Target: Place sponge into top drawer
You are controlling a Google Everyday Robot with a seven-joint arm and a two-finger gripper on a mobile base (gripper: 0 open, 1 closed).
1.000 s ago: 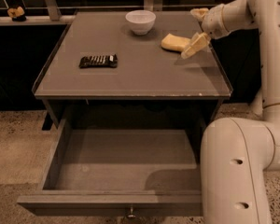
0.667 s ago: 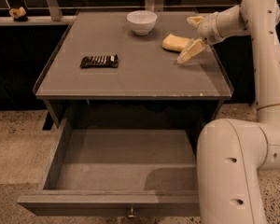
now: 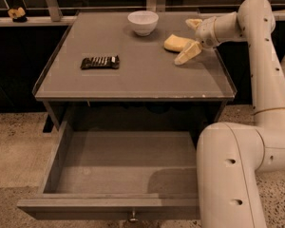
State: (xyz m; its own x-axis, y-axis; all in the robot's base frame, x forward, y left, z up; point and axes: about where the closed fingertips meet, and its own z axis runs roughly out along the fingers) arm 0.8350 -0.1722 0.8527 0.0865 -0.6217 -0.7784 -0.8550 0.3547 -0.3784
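**Operator:** Where is the claw?

**Spotter:** Your gripper (image 3: pixel 182 41) sits over the far right corner of the table (image 3: pixel 133 82), at the end of the smooth white arm (image 3: pixel 259 56). Its two yellowish, wedge-shaped fingers (image 3: pixel 189 52) are spread wide.

**Operator:** Holding anything?

**Spotter:** Nothing you could call a grasp. The sponge (image 3: pixel 173 42) lies flat on the tabletop between the fingers. It is a soft pale-yellow block with rounded, wavy edges. The nearer finger looks to meet its right end, but you cannot tell from here whether it presses.

**Operator:** And the drawer?

**Spotter:** Your top drawer (image 3: pixel 109 207) is pulled out below the tabletop. It is a wide, shallow box of matte grey wood, with a plain front panel and a small round metal knob (image 3: pixel 132 217) at its lower edge. The sponge is well apart from it, up on the table.

**Operator:** What else is on top?

**Spotter:** A smooth, round white bowl (image 3: pixel 143 22) stands near the sponge, to its left at the back. A dark ribbed snack bar (image 3: pixel 100 62) lies flat toward the left. The table is flat grey with a thin raised rim, and the floor (image 3: pixel 14 146) under it is speckled stone
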